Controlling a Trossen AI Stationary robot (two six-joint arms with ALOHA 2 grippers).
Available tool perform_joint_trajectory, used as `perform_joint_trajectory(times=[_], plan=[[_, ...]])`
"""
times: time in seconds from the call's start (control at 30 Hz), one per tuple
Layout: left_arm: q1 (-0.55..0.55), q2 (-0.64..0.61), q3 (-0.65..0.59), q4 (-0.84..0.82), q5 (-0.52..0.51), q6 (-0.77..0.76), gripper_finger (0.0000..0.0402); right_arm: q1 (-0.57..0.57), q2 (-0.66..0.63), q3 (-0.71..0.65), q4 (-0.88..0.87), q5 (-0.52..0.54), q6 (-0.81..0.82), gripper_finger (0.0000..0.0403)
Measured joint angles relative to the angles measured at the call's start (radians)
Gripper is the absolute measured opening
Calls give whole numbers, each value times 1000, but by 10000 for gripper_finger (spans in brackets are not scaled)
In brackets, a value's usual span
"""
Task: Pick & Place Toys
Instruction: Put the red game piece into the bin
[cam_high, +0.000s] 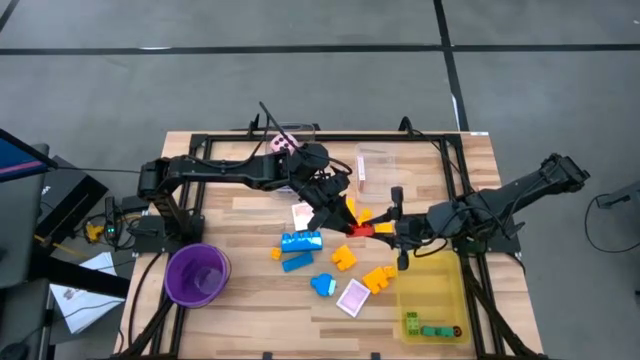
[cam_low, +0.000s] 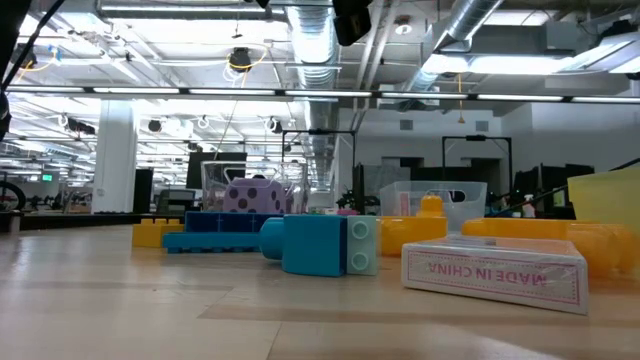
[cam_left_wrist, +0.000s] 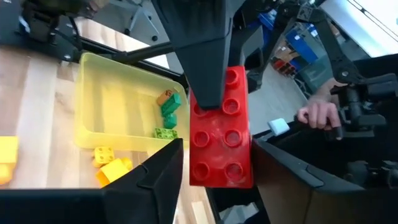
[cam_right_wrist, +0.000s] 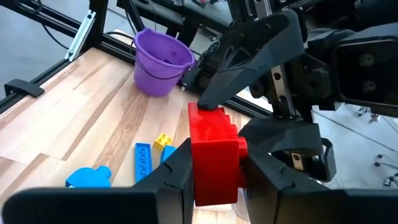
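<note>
Yellow tray (cam_high: 432, 291) at my four o'clock holds green blocks (cam_high: 424, 326); the right gripper pinches one red brick as the left gripper (cam_high: 340, 213) lets go of it.

the scene is brightly and evenly lit from ceiling strip lights (cam_low: 300, 95) above the tabletop (cam_high: 250, 215), which shows only faint, soft shadows. in the low view the nearest tabletop planks blur, and the ceiling lights flare white behind the blue block (cam_low: 320, 243).

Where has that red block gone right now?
The red block is up off the table near its middle, caught in the right arm's jaws, just left of the yellow tray in the high view.
</note>
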Motion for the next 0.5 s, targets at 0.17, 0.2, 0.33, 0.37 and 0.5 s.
perform_joint_trajectory(times=[0.17, 0.2, 0.33, 0.37, 0.5], plan=[[11, 0, 0, 0, -23, 87, 214, 5, 0, 0, -8, 8, 29, 92], [15, 0, 0, -1, -24, 105, 219, 5, 0, 0, -14, 8, 46, 92], [33, 0, 0, -1, -45, 146, 238, 7, -3, 0, -65, -2, 140, 92], [37, 0, 0, -3, -46, 158, 241, 8, -8, 0, -87, -4, 177, 92], [51, 0, 0, -3, -41, 203, 248, 8, -18, 0, -203, -5, 391, 93]])
